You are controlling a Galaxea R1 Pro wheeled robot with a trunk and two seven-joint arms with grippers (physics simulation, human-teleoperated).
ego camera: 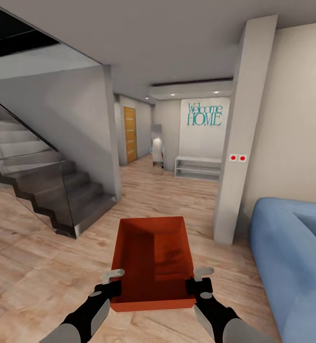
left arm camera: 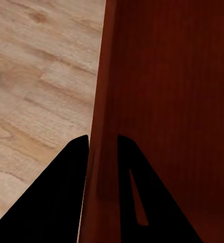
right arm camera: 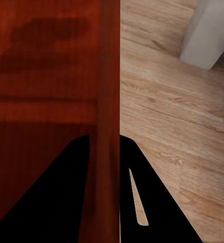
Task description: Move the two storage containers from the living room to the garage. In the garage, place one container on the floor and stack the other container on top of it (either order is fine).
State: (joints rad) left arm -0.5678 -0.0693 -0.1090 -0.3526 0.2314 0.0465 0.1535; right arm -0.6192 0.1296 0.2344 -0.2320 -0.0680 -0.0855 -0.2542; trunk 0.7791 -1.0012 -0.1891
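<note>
**Bin carried by its side walls over wood floor**

Grip first: the orange-red rectangular lidless plastic storage container (ego camera: pixel 152 259) hangs in front of the robot above the light wood-plank floor (ego camera: pixel 38 267), near the blue sofa (ego camera: pixel 291 257). The left gripper (ego camera: pixel 113 282) pinches its left wall and the right gripper (ego camera: pixel 196 280) its right wall, each with one finger inside and one outside.

It looks empty, so probably light. Thin, smooth walls may flex or slip, so holding low on the rims near the corners seems wisest.

Teal lettering on the far wall (ego camera: pixel 204 114) reads "Welcome HOME".
</note>
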